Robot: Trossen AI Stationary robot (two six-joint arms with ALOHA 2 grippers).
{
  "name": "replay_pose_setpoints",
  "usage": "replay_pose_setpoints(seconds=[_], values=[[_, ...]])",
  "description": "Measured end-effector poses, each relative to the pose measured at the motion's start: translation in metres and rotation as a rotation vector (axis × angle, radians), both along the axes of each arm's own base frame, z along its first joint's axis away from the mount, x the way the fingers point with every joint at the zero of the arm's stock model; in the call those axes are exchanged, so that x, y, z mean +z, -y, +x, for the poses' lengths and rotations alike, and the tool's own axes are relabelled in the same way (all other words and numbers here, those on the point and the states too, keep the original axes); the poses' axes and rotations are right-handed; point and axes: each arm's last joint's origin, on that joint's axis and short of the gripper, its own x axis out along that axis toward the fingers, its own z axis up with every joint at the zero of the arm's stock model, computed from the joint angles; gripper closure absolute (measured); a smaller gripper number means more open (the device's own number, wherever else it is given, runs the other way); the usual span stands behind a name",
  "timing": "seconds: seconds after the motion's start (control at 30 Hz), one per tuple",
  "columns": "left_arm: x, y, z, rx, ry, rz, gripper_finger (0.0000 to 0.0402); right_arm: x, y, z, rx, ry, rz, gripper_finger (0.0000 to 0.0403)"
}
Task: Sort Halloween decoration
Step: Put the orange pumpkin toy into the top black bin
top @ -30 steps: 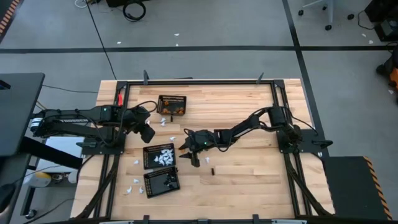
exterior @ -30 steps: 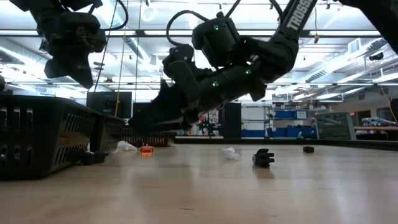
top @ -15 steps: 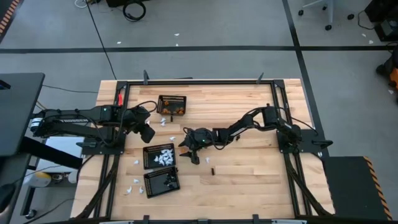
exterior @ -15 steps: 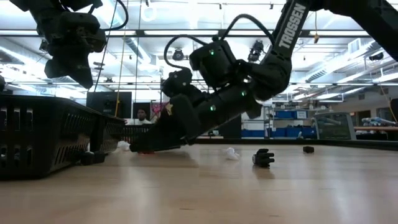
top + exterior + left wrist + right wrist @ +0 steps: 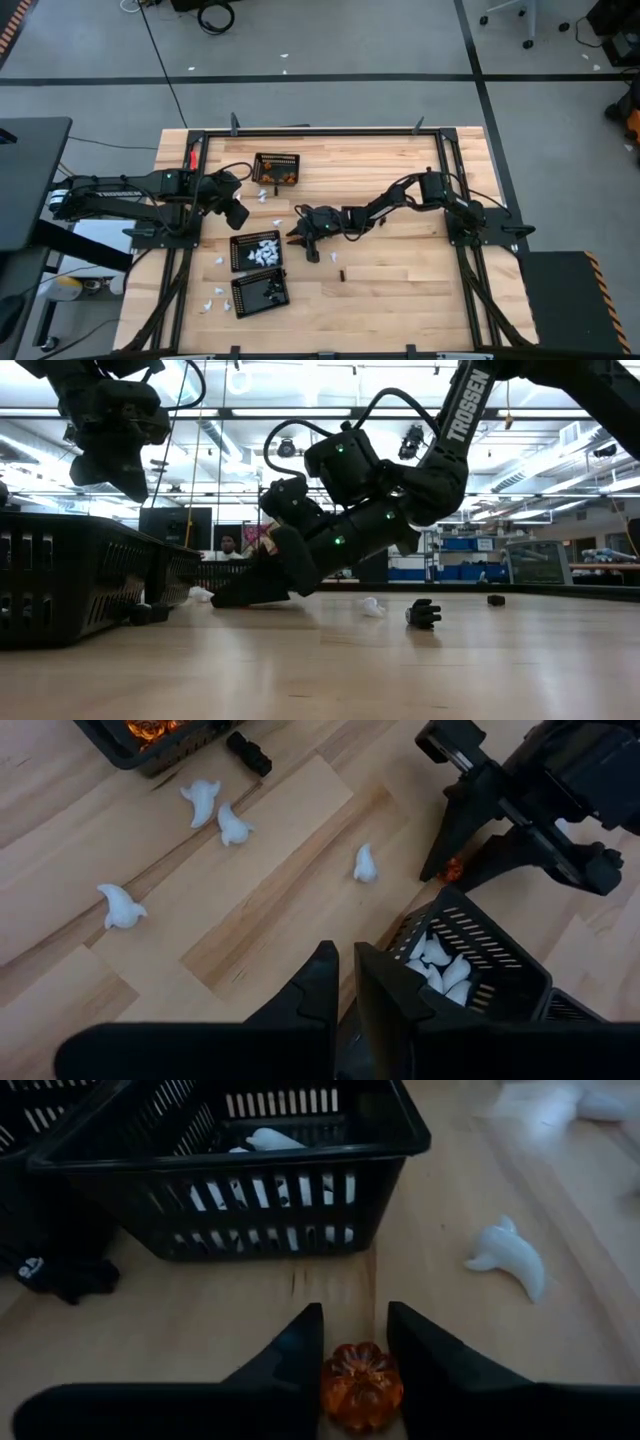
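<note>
A small orange pumpkin piece (image 5: 361, 1383) lies on the table between the fingers of my right gripper (image 5: 353, 1314), which is shut on it just right of the basket of white pieces (image 5: 257, 251). That gripper (image 5: 299, 238) reaches low across the table from the right. My left gripper (image 5: 347, 988) hangs shut and holding nothing above the table's left part (image 5: 238, 215). White ghost pieces (image 5: 121, 906) (image 5: 365, 864) and black pieces (image 5: 341, 273) lie loose on the wood. My right gripper pinches the orange pumpkin by its two opposite sides (image 5: 331, 1382) between its two fingers (image 5: 290, 1355). The fingers slant down at it from the table's right side. The pumpkin sits upright with its underside on the table.
A basket with orange pieces (image 5: 277, 168) stands at the far left, and a basket with black pieces (image 5: 260, 293) near the front left. In the low view a black piece (image 5: 423, 614) and a white one (image 5: 372, 606) lie right of my right gripper.
My right gripper has come down to the table, moving a little toward the left edge, with its fingers about half open. It has then drawn them in on the orange pumpkin, which stays on the table. My left arm has kept still.
</note>
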Motion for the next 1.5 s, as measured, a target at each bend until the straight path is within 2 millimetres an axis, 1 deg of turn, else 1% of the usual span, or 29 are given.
replay_pose_setpoints(seconds=[0.3, 0.47, 0.7, 0.9, 1.0, 1.23, 1.5], values=[[0.0, 0.0, 0.0, 0.0, -0.003, 0.0, 0.0358, 0.0, 0.002, 0.0, 0.003, -0.004, 0.004, 0.0305], [0.0, 0.0, 0.0, 0.001, -0.003, -0.001, 0.0358, 0.003, 0.004, 0.0, 0.0, -0.002, 0.003, 0.0298], [0.0, 0.0, 0.0, 0.001, -0.006, -0.001, 0.0358, 0.015, 0.013, -0.003, -0.006, -0.027, -0.021, 0.03], [0.0, 0.0, -0.001, 0.001, -0.006, -0.001, 0.0358, 0.02, 0.023, -0.003, -0.017, -0.034, -0.029, 0.0299], [0.0, 0.0, -0.001, 0.001, -0.007, -0.001, 0.0358, 0.022, 0.022, -0.003, -0.01, -0.027, -0.041, 0.0299], [-0.001, 0.0, -0.001, 0.001, -0.011, -0.001, 0.0358, 0.037, 0.023, -0.003, -0.006, 0.001, -0.072, 0.0299], [-0.001, 0.0, -0.001, 0.001, -0.011, -0.002, 0.0358, 0.042, 0.031, -0.001, -0.023, 0.012, -0.076, 0.0298]])
